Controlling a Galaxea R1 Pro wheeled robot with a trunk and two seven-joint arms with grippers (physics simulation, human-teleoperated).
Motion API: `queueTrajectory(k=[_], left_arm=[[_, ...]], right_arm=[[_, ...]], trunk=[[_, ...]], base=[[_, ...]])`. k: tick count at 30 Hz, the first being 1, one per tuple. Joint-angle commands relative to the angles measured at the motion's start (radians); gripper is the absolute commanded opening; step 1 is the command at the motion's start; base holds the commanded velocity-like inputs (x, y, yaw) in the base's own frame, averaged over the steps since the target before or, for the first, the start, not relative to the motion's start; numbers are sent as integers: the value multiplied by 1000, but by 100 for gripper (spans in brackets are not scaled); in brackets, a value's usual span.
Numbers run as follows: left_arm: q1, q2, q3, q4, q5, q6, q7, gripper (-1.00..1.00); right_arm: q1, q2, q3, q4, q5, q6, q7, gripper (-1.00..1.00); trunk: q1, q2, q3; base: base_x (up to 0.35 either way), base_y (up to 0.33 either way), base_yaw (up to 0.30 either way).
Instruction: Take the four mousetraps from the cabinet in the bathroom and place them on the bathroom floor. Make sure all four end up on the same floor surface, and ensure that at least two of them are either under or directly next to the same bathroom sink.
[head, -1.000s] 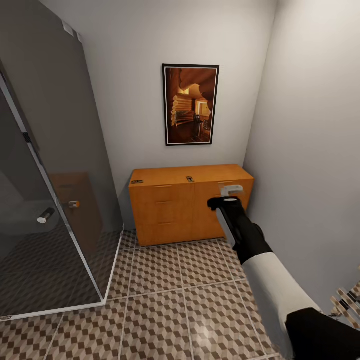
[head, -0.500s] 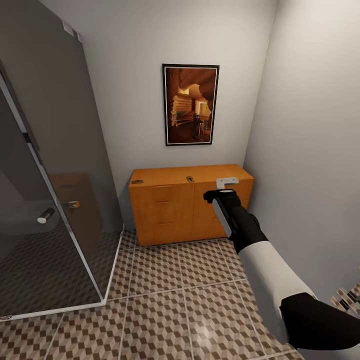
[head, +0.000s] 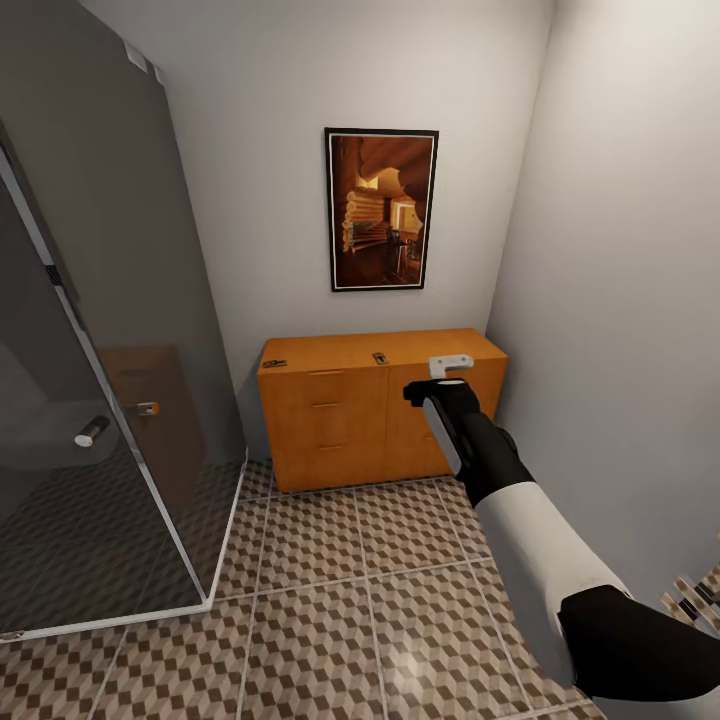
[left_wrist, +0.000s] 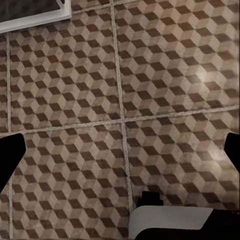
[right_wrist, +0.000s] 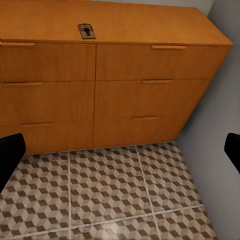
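Observation:
The orange-brown cabinet (head: 350, 420) stands against the far wall, its drawers closed. Two mousetraps lie on its top, one at the left end (head: 274, 363) and one near the middle (head: 380, 357); the middle mousetrap (right_wrist: 86, 30) also shows in the right wrist view. My right gripper (head: 450, 366) is stretched out in front of the cabinet's right half at top height, short of it, open and empty (right_wrist: 120, 155). In the left wrist view my left gripper (left_wrist: 120, 150) hangs open over the cube-patterned bathroom floor (left_wrist: 150, 75). The bathroom sink is out of view.
A glass shower enclosure (head: 100, 350) with a white sill fills the left side. The right wall (head: 620, 300) runs close beside my right arm. A framed picture (head: 381, 208) hangs above the cabinet. A slatted wooden thing (head: 695, 600) sits at the lower right.
My right gripper has risen and moved slightly left, from drawer height to level with the cabinet top. The mousetraps have not moved.

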Motion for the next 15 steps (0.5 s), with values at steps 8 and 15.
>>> queueTrajectory(k=[8, 15], left_arm=[[-2, -2, -4, 5, -1, -4, -8, 100], [-2, 29, -4, 4, 0, -4, -59, 100]], right_arm=[[0, -3, 3, 4, -3, 4, -1, 100], [0, -4, 4, 13, -3, 4, 9, 100]], trunk=[[1, -2, -2], [1, -2, -2]], base=[[0, 0, 0], [108, 0, 0]])
